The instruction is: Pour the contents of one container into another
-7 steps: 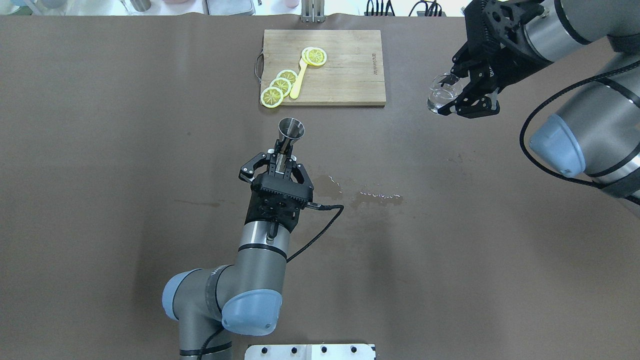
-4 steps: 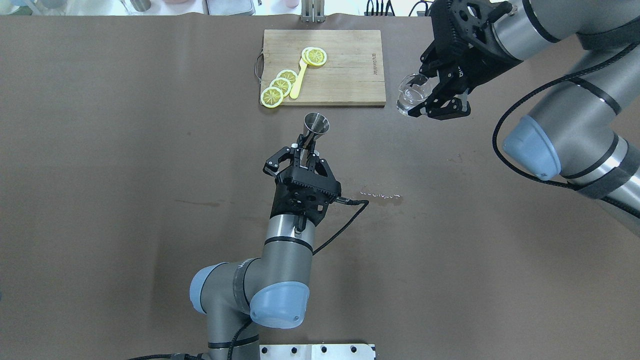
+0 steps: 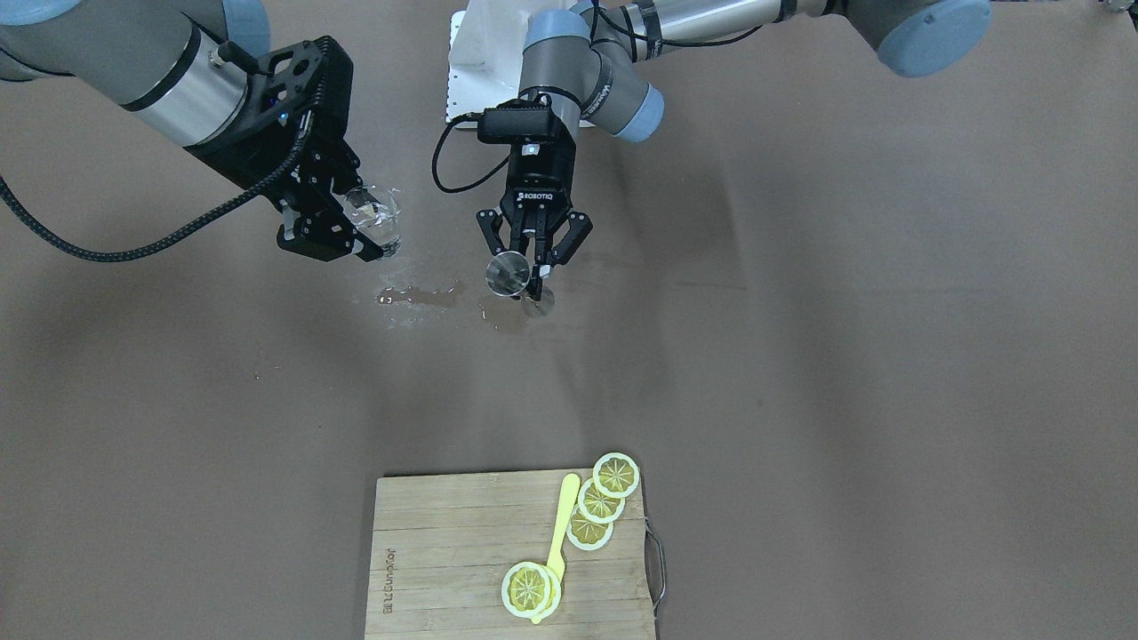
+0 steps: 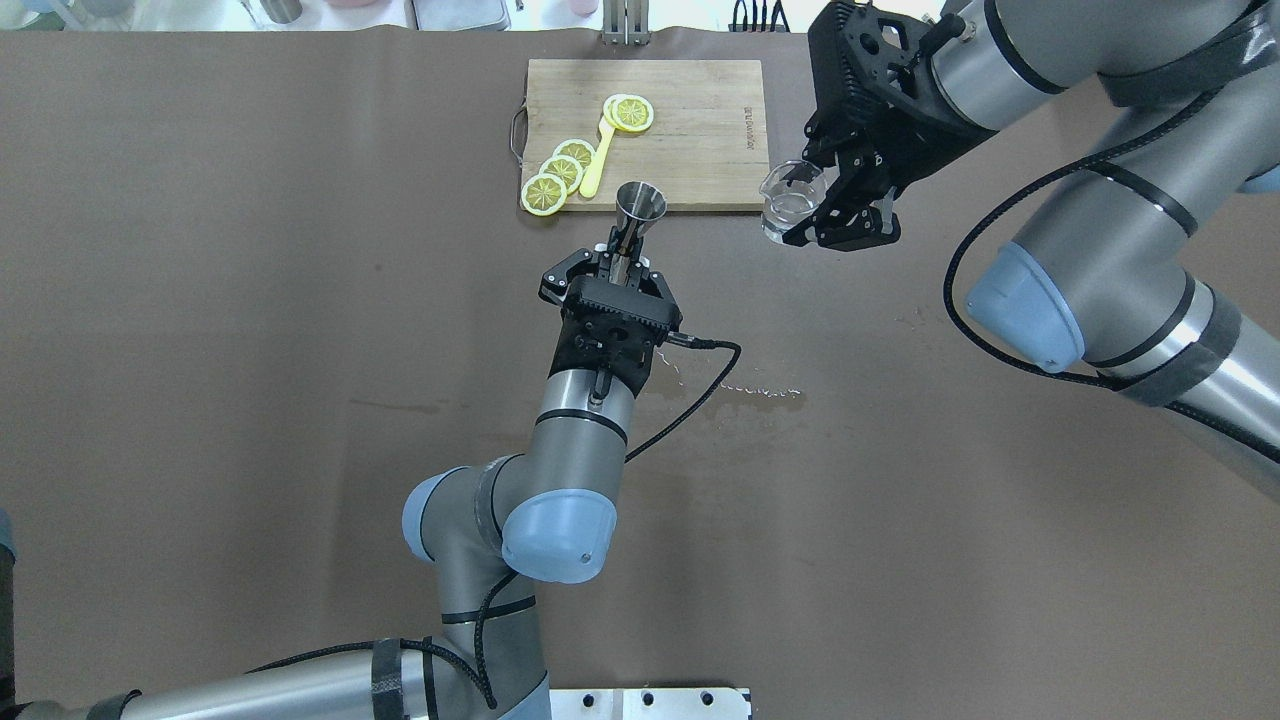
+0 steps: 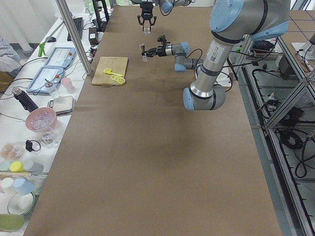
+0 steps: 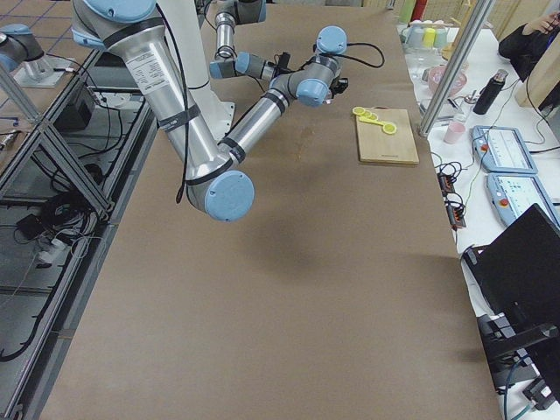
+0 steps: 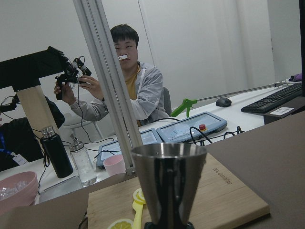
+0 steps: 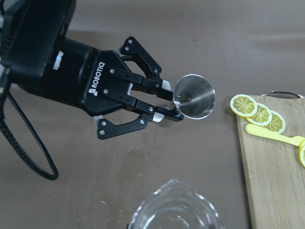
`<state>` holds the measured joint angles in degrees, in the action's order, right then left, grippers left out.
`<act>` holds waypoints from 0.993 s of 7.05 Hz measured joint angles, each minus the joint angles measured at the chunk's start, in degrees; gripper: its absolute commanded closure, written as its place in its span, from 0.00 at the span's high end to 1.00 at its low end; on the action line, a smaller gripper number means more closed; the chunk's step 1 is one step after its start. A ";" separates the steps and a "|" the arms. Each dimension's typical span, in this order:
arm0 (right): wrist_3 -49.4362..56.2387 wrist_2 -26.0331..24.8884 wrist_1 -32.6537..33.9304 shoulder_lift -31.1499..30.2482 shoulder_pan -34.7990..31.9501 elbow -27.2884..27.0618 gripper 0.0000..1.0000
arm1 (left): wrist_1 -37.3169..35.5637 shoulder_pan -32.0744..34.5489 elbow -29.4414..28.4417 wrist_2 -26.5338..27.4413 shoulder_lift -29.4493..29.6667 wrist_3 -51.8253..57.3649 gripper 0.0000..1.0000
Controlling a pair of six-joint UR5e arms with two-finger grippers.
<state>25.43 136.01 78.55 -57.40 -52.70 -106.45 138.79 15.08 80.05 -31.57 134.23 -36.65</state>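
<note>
A steel jigger point(image 4: 640, 205) is held upright above the table, with my left gripper point(image 4: 620, 258) shut on its lower cone. In the front view the jigger point(image 3: 507, 273) hangs over a wet patch, its mouth open upward, in the left gripper point(image 3: 529, 271). A clear glass cup point(image 4: 790, 200) with a little clear liquid sits in my right gripper point(image 4: 818, 208), which is shut on it, to the right of the jigger and apart from it. The right wrist view looks past the glass rim point(image 8: 176, 210) onto the jigger point(image 8: 193, 95). The left wrist view shows the jigger point(image 7: 167, 181) close up.
A wooden cutting board point(image 4: 700, 130) with lemon slices point(image 4: 560, 170) and a yellow spoon point(image 4: 597, 160) lies just beyond the jigger. Spilled liquid point(image 3: 418, 295) wets the table below the grippers. An operator point(image 7: 128, 81) sits beyond the table's far edge.
The left arm has carried the jigger forward and to the right, toward the board. The right arm has brought the glass leftward, closer to the jigger.
</note>
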 measured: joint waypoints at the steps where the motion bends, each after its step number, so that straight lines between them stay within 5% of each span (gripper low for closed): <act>1: 0.25 -0.42 2.04 1.21 0.02 0.38 0.00 | 1.10 0.40 -1.23 -0.73 1.01 0.50 0.00; 7: 0.55 -3.48 13.22 6.10 0.75 1.91 0.00 | 8.65 1.12 -4.09 -5.10 2.27 7.12 0.00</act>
<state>25.97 132.53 91.76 -51.30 -51.95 -104.54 147.44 16.20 75.96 -36.66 136.50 -29.53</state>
